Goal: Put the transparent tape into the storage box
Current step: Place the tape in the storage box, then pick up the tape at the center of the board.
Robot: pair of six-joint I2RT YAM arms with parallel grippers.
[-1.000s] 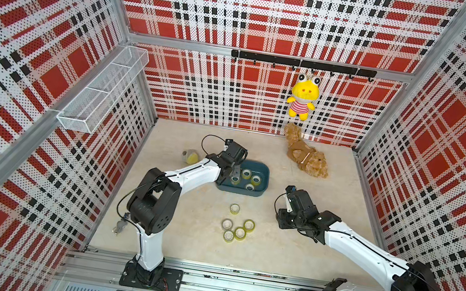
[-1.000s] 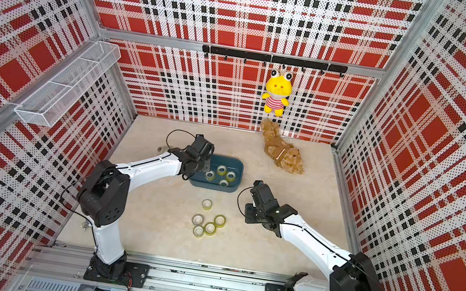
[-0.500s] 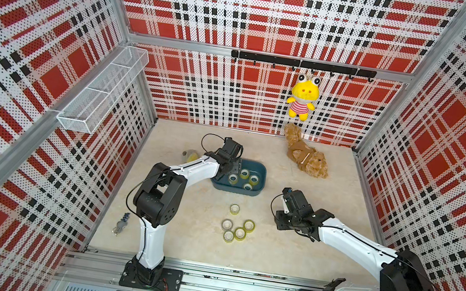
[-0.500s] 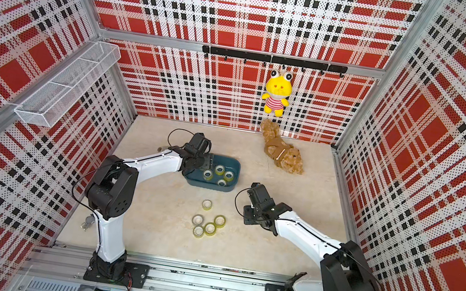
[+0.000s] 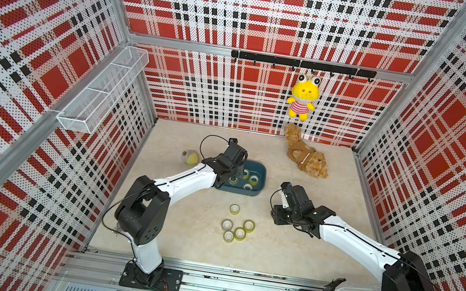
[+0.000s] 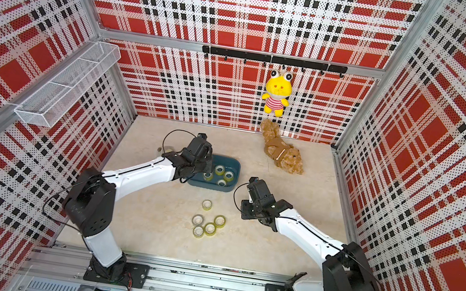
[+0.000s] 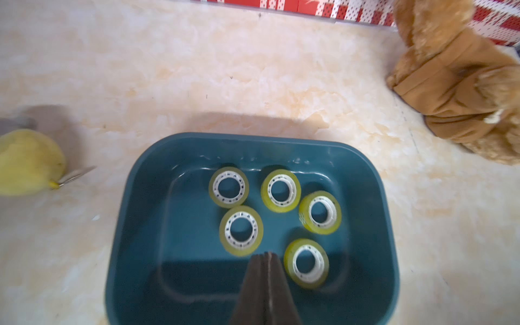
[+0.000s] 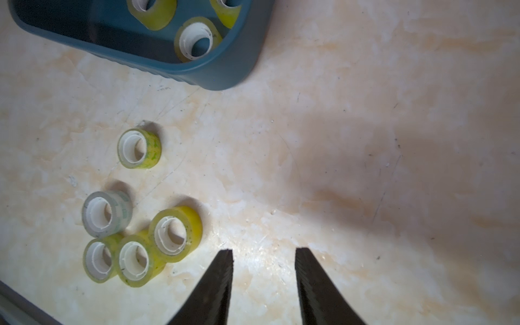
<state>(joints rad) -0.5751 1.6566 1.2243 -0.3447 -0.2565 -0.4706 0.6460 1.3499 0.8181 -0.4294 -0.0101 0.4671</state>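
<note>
**Marbled surface point(image 5: 287, 256) with storage box point(image 5: 245, 192), two arms and transparent tape.**

The teal storage box sits towards the back of the surface and holds five rolls point(image 7: 241, 230), all lying flat. The left arm point(image 5: 185, 178) reaches over the box. The left jaws are closed on nothing, their tips above the box floor between two of those rolls. The right arm point(image 5: 352, 244) is over bare surface. The right jaws are open and empty, just beside a cluster of four rolls point(image 8: 135, 261) outside the box. A single roll point(image 8: 139, 148) lies apart, nearer the box.
</note>
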